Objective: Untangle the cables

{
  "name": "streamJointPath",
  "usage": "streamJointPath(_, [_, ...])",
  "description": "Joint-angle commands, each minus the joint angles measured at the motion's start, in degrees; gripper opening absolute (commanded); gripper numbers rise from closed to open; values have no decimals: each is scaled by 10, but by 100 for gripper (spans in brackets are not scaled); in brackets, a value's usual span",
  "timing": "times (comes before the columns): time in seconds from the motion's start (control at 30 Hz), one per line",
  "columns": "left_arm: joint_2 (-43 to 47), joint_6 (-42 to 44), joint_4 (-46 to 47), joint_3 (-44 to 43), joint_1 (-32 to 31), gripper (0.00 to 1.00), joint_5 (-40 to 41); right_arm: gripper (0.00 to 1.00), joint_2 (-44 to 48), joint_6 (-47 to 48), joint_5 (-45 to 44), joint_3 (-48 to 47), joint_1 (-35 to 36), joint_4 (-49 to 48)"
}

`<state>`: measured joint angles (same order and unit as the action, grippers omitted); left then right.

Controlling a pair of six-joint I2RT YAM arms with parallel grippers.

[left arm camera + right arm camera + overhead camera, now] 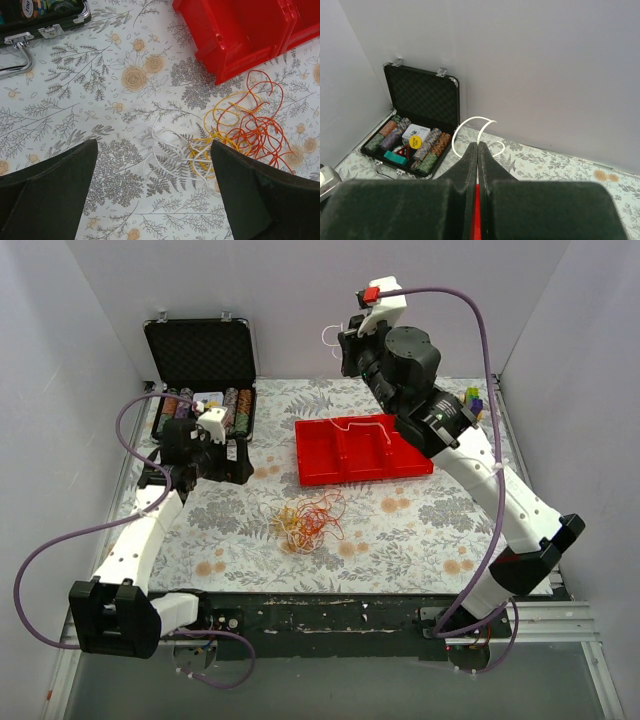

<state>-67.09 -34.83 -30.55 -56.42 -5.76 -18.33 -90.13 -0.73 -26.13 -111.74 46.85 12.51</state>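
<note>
Just ahead of left claw (152, 150), spread wide: cables (240, 130) heaped on table (75, 100), red and orange-yellow toward its right side, white strands midway. Clamped tight in raised right claw (477, 145): white cable (470, 122), curling beyond tips.

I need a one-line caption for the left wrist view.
Open left pincer hovers over tangled white, yellow and red cables beside a red tray.

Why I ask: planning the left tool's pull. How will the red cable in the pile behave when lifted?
Probably floppy: the red cable lies in loose, irregular curls. Likely very light, being thread-thin. It may drag the orange-yellow cable along, since their loops interlace beside the red tray.
</note>
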Motion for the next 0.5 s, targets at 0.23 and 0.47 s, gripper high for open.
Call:
streamJointPath(0.23, [6, -12, 28, 14, 7, 98, 0, 1, -19, -38, 58, -11, -15, -16])
streamJointPath(0.47, [21, -2, 29, 26, 7, 98, 14, 1, -37, -40, 64, -12, -18, -17])
